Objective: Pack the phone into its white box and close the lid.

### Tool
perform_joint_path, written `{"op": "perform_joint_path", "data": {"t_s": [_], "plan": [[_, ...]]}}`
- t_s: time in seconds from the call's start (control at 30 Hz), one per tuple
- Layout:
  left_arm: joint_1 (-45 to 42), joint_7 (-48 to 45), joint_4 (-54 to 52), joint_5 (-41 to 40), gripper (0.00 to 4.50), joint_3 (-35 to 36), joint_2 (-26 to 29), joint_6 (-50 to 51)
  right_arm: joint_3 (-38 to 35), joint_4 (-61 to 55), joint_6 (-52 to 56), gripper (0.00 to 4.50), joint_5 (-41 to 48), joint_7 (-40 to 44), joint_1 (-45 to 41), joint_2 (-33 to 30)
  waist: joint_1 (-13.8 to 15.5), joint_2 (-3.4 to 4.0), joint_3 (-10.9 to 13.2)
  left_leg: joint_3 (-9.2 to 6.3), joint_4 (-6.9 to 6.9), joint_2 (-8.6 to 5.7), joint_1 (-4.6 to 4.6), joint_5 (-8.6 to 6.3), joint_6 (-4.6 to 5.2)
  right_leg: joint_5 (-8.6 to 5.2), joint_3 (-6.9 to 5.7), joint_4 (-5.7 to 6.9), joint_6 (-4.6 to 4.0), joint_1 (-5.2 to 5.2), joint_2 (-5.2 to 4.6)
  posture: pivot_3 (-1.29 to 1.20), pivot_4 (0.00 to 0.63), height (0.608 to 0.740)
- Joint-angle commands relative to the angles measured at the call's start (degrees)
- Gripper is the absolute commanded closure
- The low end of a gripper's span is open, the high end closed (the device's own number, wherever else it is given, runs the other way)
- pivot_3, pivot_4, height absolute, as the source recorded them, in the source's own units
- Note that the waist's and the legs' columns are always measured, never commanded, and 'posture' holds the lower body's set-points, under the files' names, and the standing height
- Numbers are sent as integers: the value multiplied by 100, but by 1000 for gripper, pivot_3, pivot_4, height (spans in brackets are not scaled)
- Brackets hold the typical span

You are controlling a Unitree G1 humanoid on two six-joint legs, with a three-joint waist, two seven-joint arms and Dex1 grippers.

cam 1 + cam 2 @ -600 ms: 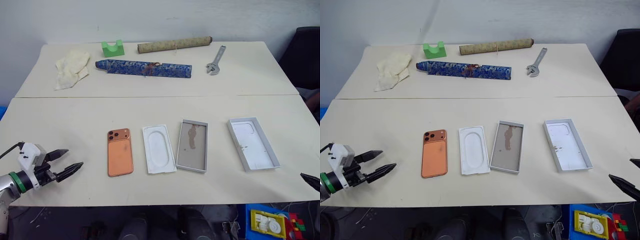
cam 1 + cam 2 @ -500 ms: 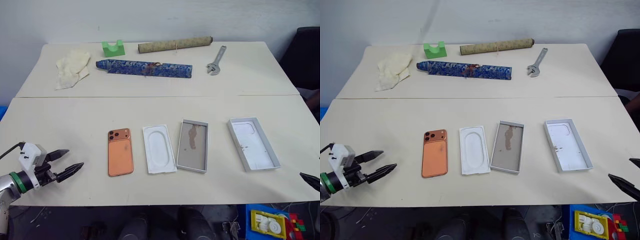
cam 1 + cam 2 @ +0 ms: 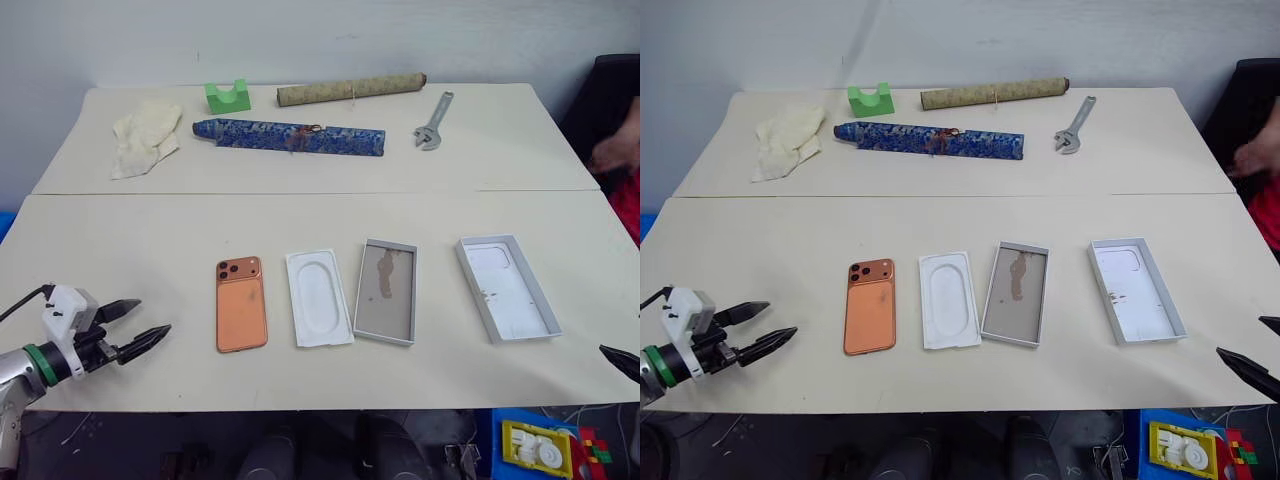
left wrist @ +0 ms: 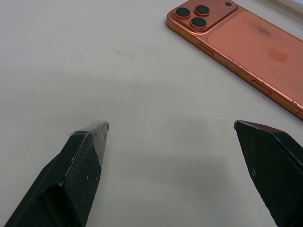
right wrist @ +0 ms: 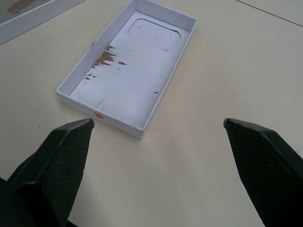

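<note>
left gripper [image 3: 140, 320]: jaws wide, empty, near phone [image 3: 241, 304] | right gripper [image 5: 158, 124]: jaws wide, empty, near lid [image 3: 506, 287] | white box [image 3: 386, 291]: open on table [image 3: 140, 235]

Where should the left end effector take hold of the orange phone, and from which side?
Probably across the long side edges of the phone, near mid-length and coming from above. It lies flat, camera side up, so only its thin rims offer a hold. The open left end effector is nearest, and the white insert lies close alongside.

Two cream tables [image 3: 120, 240] stood pushed together (seam running crosswise) against a plain pale wall [image 3: 300, 40]. A dark chair [image 3: 610, 90] sat at the far right. Even lighting.
</note>
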Motion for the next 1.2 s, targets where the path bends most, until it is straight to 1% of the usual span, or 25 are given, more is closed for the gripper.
{"op": "perform_joint_path", "data": {"t_s": [0.03, 0.17, 0.43, 0.63, 0.73, 0.8, 0.9, 1.0, 1.1, 1.13, 1.17, 1.2], "plan": [[49, 22, -184, -21, 17, -20, 13, 103, -122, -90, -102, 0, 11, -25, 2, 4, 0, 0, 0, 0, 0, 0, 0, 0, 0, 0, 0, 1, 0, 0, 0, 0, 150, 740], [-36, 56, -191, -76, 17, -65, 36, 274, -119, -177, -90, 0, 25, -68, -10, 14, 4, 0, 0, 0, 4, -1, 0, 0, 0, 0, 0, 3, 0, 1, 0, 0, 150, 740], [-183, 37, -428, -328, 17, -86, 126, 955, -132, -603, 37, 0, 130, -126, 21, 62, 3, 0, 0, 0, 5, -1, 0, 0, 0, 0, 0, 4, 0, 0, 0, 0, 150, 740], [-387, -94, -1219, -1250, 17, -148, 267, 2317, 18, -1428, 407, 0, 415, -217, -107, -21, 1, 1, -1, 0, 10, -1, -1, 0, 0, 1, 0, 9, 1, 0, 0, 0, 150, 740], [-496, -115, -1674, -1647, 17, -409, 431, 3000, 292, -2057, 642, 0, 583, -308, -249, -73, 0, 3, -2, -1, 11, 0, -1, 1, -1, 1, 1, 10, 1, 0, 0, 0, 150, 740], [-717, 118, -1847, -1827, 17, -676, 451, 3522, 571, -2517, 763, 0, 671, -356, -369, -130, 1, 6, -2, -1, 11, -1, 0, 1, -2, 1, 1, 12, 1, 0, 0, 0, 150, 740], [-1223, 537, -1887, -2214, 17, -975, 309, 4413, 1134, -3114, 916, 0, 711, -580, -673, -207, 2, 6, -2, -1, 16, -1, 0, 3, -4, 1, 1, 18, 2, 0, 2, 0, 150, 740], [-1907, 990, -1745, -2571, 17, -1268, 70, 5377, 1756, -3548, 969, 0, 627, -766, -954, -233, 14, 4, -2, -1, 21, -2, -2, 4, -6, 1, 1, 27, 2, -6, 4, 0, 150, 740], [-2459, 1253, -1567, -2906, 611, -1418, -241, 6241, 2255, -3774, 1014, 0, 579, -973, -1222, -175, 13, 1, -3, -8, 32, -11, -8, 5, -7, 1, -2, 57, 2, -8, 3, 0, 150, 740], [-2590, 1348, -1541, -2907, 993, -1512, -319, 6425, 2410, -3839, 1019, 0, 556, -1022, -1294, -163, 7, -1, -3, -8, 34, -13, -12, 5, -7, 1, -1, 60, 3, -11, 3, 0, 150, 740], [-2772, 1449, -1413, -2931, 1162, -1602, -450, 6750, 2593, -3911, 1020, 0, 518, -1096, -1386, -151, 7, -1, -3, -8, 34, -13, -12, 5, -7, 1, -2, 59, 3, -12, 4, 0, 150, 740], [-2912, 1549, -1323, -2912, 1162, -1695, -556, 6946, 2743, -3971, 1030, 0, 505, -1171, -1471, -137, 3, -2, -3, -9, 34, -13, -12, 5, -7, 1, -2, 59, 3, -12, 4, 0, 150, 740]]}}
